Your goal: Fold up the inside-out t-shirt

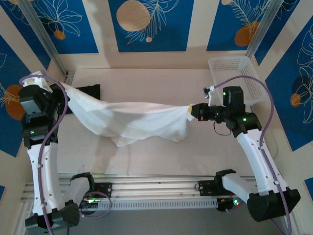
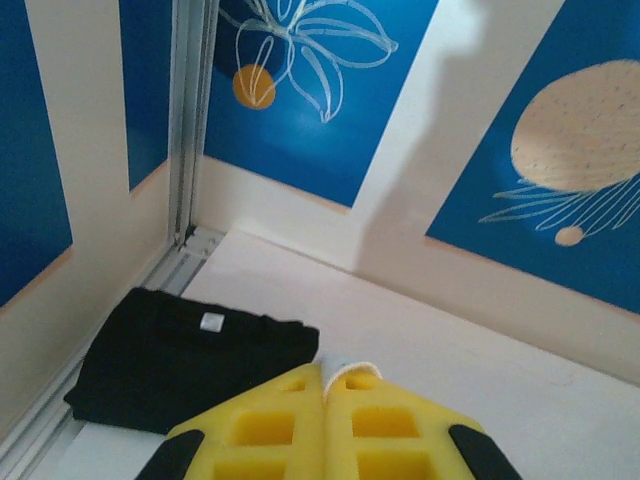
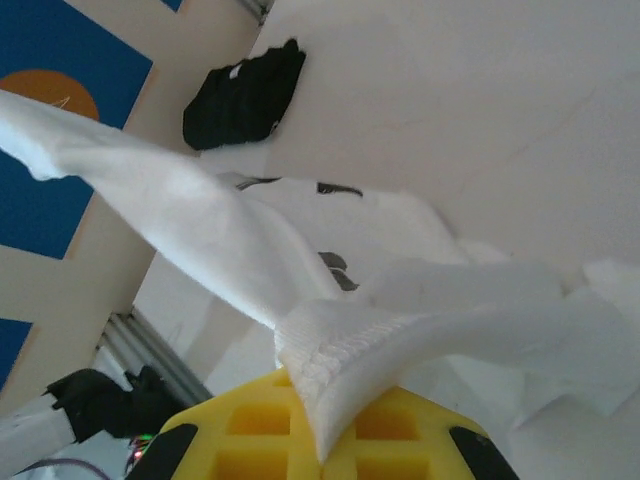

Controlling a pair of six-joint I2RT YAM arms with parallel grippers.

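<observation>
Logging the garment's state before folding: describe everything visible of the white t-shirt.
The white t-shirt is thin, soft cloth with dark printed marks, wrinkled. It hangs stretched between the left gripper and the right gripper, both shut on its edges; the right wrist view shows a ribbed hem pinched there. Its sagging middle seems to rest bunched on the table.

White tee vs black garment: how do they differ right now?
The t-shirt is white, the black garment black. The t-shirt hangs stretched between left gripper and right gripper, middle sagging; the black garment lies folded flat, untouched. The t-shirt spans far wider than the black garment. Both are soft cloth.
</observation>
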